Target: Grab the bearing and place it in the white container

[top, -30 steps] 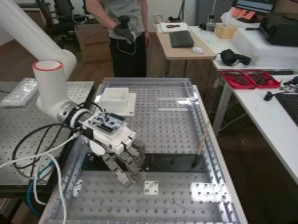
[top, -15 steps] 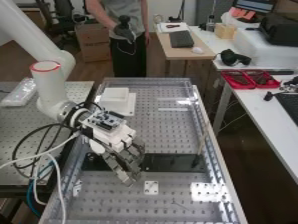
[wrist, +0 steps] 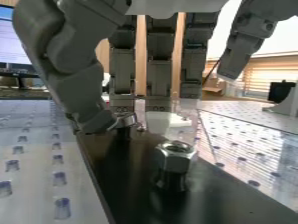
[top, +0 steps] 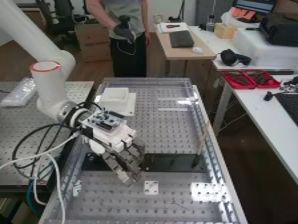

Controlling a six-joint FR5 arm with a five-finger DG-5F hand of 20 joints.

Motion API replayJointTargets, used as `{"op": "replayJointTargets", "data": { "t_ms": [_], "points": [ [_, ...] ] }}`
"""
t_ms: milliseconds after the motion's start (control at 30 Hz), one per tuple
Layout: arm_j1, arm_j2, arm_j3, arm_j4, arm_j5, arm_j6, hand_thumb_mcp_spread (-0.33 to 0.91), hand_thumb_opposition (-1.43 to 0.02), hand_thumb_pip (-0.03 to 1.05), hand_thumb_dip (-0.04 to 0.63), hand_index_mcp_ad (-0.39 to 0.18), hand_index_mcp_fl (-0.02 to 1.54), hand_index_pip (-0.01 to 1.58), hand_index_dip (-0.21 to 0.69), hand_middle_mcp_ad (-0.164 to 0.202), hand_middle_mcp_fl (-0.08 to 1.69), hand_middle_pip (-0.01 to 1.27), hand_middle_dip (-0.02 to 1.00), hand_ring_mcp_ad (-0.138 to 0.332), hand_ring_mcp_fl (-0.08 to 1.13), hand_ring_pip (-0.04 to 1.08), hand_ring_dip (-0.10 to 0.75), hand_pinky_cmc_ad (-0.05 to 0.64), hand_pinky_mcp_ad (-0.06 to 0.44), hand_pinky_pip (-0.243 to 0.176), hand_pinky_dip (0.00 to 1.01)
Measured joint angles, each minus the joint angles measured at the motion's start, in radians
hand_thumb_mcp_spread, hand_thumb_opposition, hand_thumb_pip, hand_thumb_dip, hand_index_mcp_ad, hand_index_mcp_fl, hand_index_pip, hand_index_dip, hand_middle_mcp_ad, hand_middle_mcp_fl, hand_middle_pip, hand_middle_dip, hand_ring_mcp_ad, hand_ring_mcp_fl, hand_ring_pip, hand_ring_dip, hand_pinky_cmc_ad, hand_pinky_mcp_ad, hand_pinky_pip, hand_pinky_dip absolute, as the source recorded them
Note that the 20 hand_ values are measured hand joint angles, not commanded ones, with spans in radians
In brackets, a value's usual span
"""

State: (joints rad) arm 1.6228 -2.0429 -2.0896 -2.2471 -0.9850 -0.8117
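Dark grey hand (top: 124, 165) pinching round silver metal bearing (wrist: 125, 120) over flat black plate (wrist: 126, 172); 1 silver hexagonal metal nut (wrist: 175, 159) near it.

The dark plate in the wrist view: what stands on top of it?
On the plate, a hex metal piece stands near the camera. Farther along, the hand partly covers a metal part; whether it rests there cannot be seen.

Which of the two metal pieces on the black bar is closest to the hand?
The partly hidden piece, right by the hand; the hex nut stands clear.
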Motion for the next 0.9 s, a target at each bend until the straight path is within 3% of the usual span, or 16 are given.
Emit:
{"op": "replayJointTargets", "data": {
  "t_ms": [267,367,900],
  "points": [
    [-0.005,0.001,0.002,0.001,0.0,0.006,0.43,-0.81,0.73,0.314,-0.113,0.35,1.33,0.0,0.04,0.47,1.06,0.68,0.096,0.1,0.78,0.394,0.365,0.284,-0.119,0.48],
    [-0.005,0.007,0.0,0.007,-0.003,0.006,0.43,-0.86,0.68,0.316,-0.113,0.4,1.33,0.0,0.037,0.46,1.06,0.68,0.093,0.12,0.78,0.398,0.365,0.286,-0.106,0.48],
    [0.002,0.095,-0.006,0.019,-0.033,-0.024,0.43,-0.87,0.68,0.316,-0.113,0.4,1.33,0.0,0.035,0.53,1.05,0.69,0.08,0.16,0.77,0.407,0.367,0.286,-0.105,0.47]
  ]
}}
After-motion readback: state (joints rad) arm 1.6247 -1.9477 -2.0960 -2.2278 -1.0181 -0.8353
